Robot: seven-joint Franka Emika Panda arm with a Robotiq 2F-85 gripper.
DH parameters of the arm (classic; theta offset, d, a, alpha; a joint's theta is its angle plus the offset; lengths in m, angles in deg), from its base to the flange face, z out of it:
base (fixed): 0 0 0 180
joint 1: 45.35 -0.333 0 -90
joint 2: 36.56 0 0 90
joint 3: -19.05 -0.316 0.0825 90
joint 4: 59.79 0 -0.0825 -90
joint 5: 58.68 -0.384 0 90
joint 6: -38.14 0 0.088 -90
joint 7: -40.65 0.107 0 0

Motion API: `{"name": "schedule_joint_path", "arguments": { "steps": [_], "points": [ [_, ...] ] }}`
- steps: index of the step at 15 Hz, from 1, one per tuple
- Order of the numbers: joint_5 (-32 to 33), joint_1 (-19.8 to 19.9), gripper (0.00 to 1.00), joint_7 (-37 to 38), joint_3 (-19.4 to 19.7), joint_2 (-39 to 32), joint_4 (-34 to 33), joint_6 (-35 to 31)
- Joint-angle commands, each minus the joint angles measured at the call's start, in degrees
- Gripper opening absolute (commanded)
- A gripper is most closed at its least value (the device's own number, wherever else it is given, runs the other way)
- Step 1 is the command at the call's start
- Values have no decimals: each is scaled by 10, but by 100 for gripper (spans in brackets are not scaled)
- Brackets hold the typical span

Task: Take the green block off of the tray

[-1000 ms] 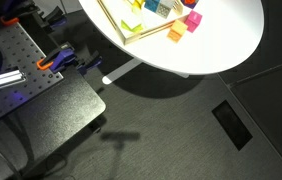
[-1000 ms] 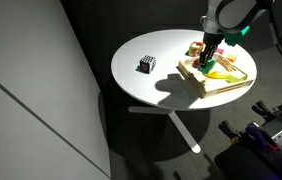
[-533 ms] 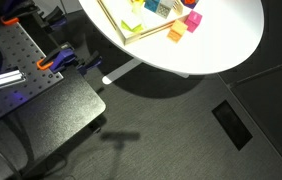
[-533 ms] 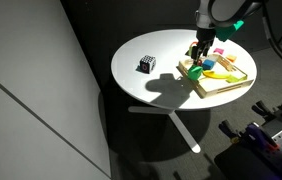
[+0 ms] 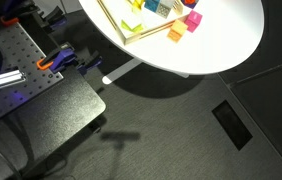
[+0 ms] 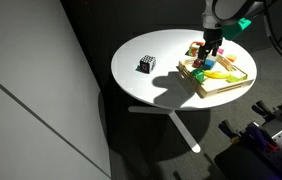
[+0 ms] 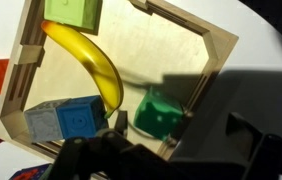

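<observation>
Centre your pincer (image 6: 210, 56) (wide apart) over the green block (image 7: 73, 12) just beside the banana (image 7: 93, 66) in the tray (image 7: 219, 52), then descend straight.

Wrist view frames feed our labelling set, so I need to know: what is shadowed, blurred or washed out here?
Wrist view: the claw is a dark, unfocused mass along the bottom; heavy shadow swallows the right side and reaches into the tray; the banana is sharp and brightly lit. In an exterior view the white table reads bright against a dim floor.
</observation>
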Motion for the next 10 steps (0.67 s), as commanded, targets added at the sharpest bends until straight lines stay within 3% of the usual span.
{"name": "schedule_joint_path", "arguments": {
  "steps": [1,6,10],
  "points": [
    [-19,21,100,-24,7,0,8,17],
    [-19,40,100,-39,16,-24,17,-3],
    [-33,41,100,-11,18,-46,11,-9]
  ]
}}
